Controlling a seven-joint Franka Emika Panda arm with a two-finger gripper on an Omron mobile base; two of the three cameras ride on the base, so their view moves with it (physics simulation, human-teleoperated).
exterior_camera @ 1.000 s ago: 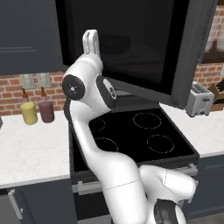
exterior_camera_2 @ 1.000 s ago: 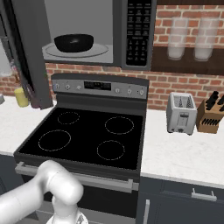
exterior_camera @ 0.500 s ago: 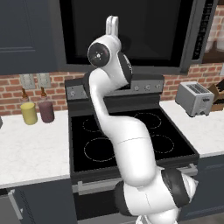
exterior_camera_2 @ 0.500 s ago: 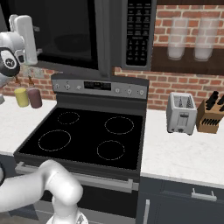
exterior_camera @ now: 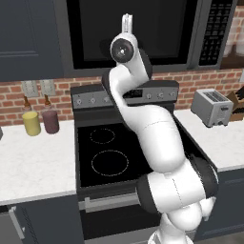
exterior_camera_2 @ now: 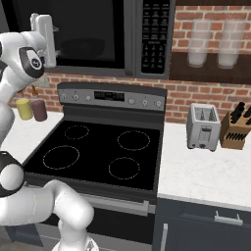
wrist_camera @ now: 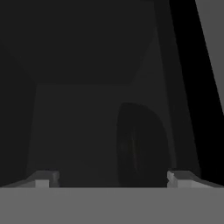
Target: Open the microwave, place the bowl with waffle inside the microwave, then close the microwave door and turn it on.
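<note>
From the left base view, the white arm rears up over the stove [exterior_camera: 105, 152]. Its end effector [exterior_camera: 127, 21] points forward, right against the black glass of the microwave door [exterior_camera: 162, 28]. The door looks flush with the front of the microwave [exterior_camera: 190, 28], so I judge it shut or as good as shut. The keypad [exterior_camera: 212, 31] sits well to the right of the end effector. Down on the table [exterior_camera: 33, 162] stand a yellow jar [exterior_camera: 31, 122] and a maroon jar [exterior_camera: 50, 120], and a toaster [exterior_camera: 212, 107] is on the far side of the stove.

From the right base view, the end effector [exterior_camera_2: 44, 32] is at the left end of the door [exterior_camera_2: 98, 29]. Through the glass I can make out the bowl with waffle [exterior_camera_2: 81, 47], a dark round form resting inside the microwave. The waffle itself is too dim to pick out.

In the hand view, the end effector [wrist_camera: 111, 181] has its fingertips [wrist_camera: 46, 178] spread wide with nothing between them. Ahead is the dark interior and a dim rounded shape [wrist_camera: 140, 148], perhaps the bowl.

With the door apparently closed, what remains is switching the microwave on. To do that well, I would draw the hand back off the glass first and then move it across to the keypad [exterior_camera_2: 154, 32]. Bringing the fingers together would give one firm tip, which should press a single small button squarely and avoid its neighbours.
</note>
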